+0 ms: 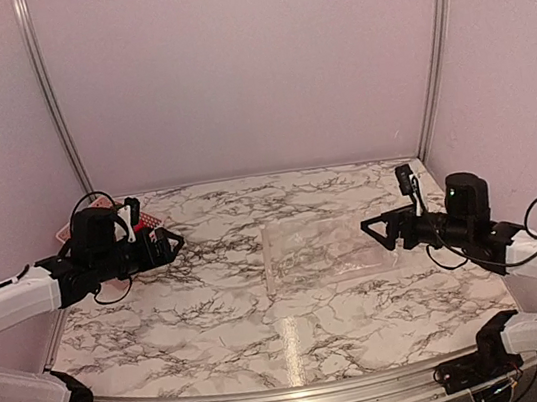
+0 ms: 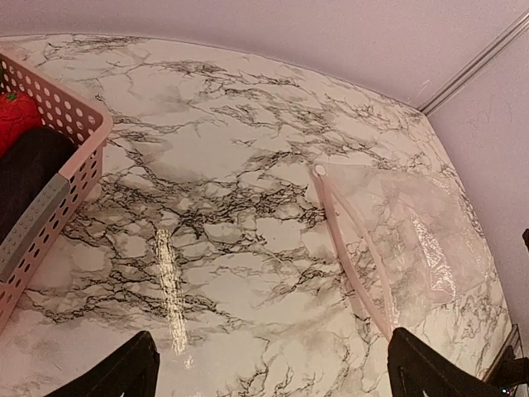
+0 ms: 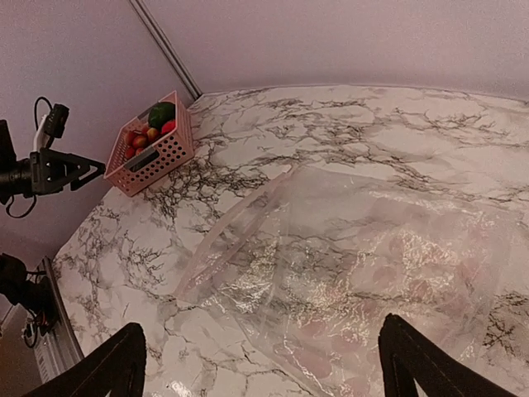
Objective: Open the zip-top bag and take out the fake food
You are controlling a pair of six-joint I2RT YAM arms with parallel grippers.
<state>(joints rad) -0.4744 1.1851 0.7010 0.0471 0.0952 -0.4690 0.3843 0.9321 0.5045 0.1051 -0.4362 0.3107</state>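
The zip-top bag (image 1: 326, 246) lies flat on the marble table, right of centre, and looks empty. Its whitish zip strip (image 2: 351, 248) runs along the edge facing the left arm, its two lips slightly parted. The bag also fills the right wrist view (image 3: 355, 256). The fake food (image 3: 153, 124), red, orange and dark green pieces, sits in the pink basket (image 3: 153, 157). My left gripper (image 1: 172, 244) is open and empty, above the table left of the bag. My right gripper (image 1: 374, 231) is open and empty, over the bag's right edge.
The pink slatted basket (image 1: 147, 219) stands at the back left corner, behind the left arm; it shows at the left edge of the left wrist view (image 2: 74, 141). Walls and metal corner posts (image 1: 52, 102) enclose the table.
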